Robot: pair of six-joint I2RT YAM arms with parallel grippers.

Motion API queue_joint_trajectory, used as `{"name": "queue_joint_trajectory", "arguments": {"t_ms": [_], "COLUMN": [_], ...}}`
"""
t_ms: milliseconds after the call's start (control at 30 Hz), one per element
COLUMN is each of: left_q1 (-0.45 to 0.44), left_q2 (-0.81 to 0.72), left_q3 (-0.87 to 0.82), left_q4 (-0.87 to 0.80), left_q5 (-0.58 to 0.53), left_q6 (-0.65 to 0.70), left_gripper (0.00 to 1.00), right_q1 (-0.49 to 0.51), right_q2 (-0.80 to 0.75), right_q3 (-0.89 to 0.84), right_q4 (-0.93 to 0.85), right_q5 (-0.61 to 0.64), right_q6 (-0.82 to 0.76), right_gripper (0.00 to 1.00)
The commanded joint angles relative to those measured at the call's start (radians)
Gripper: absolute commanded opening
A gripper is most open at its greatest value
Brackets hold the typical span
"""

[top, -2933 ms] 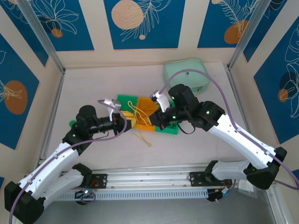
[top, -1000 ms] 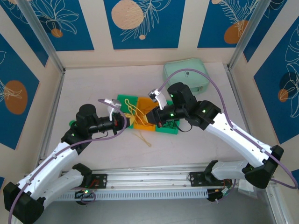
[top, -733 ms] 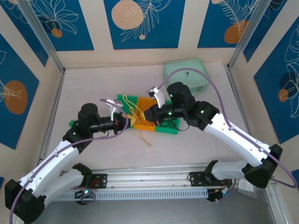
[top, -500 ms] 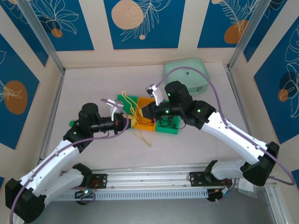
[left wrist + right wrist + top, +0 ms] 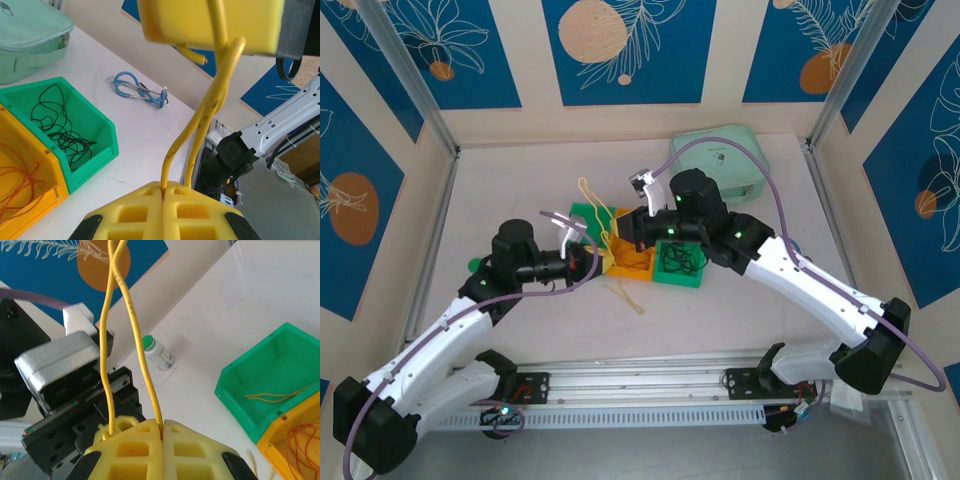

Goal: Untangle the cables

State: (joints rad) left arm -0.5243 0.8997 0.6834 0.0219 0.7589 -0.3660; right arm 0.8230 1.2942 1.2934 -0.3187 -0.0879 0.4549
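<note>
Pale-yellow thin cable (image 5: 205,112) sits clamped in left claw (image 5: 164,190) and right claw (image 5: 161,426). Left wrist view adds a blue coiled tube (image 5: 140,90), upper centre. Right claw has shifted up-left.

The left gripper (image 5: 163,192) sits at the bottom edge, its yellow fingers pressed together on a yellow cable (image 5: 210,105). The cable rises from the seam as two strands that bend and run up to the right gripper (image 5: 215,30), a yellow block at the top of the frame. To the left, a green bin (image 5: 95,165) on the white table (image 5: 135,150) holds tangled black cables (image 5: 60,130). Touching its left side is an orange bin (image 5: 47,170) with thin orange cables (image 5: 17,185). A mint-green zip case (image 5: 25,35) lies in the far-left corner. A blue stethoscope (image 5: 142,92) lies apart beyond the green bin. A white arm base (image 5: 285,130) stands at the right.
</note>
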Motion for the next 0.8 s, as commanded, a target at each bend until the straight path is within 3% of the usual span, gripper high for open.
{"name": "queue_joint_trajectory", "arguments": {"t_ms": [0, 267, 600, 767], "left_q1": [-0.005, -0.006, -0.005, -0.004], "left_q2": [0.001, 0.011, 0.024, 0.032], "left_q3": [0.02, 0.014, 0.011, 0.015], "left_q4": [0.042, 0.049, 0.057, 0.06], "left_q5": [0.037, 0.045, 0.035, 0.036], "left_q6": [-0.009, -0.013, -0.008, -0.008], "left_gripper": [0.0, 0.0, 0.0, 0.0], "right_q1": [-0.012, -0.035, -0.041, -0.023], "right_q2": [0.001, -0.009, -0.002, -0.011], "right_q3": [-0.015, -0.041, -0.043, -0.082], "right_q4": [0.079, 0.159, 0.203, 0.229], "right_q5": [0.031, 0.064, -0.069, -0.077], "right_q6": [0.025, 0.047, 0.123, 0.155], "right_gripper": [0.02, 0.02, 0.02, 0.02]}}
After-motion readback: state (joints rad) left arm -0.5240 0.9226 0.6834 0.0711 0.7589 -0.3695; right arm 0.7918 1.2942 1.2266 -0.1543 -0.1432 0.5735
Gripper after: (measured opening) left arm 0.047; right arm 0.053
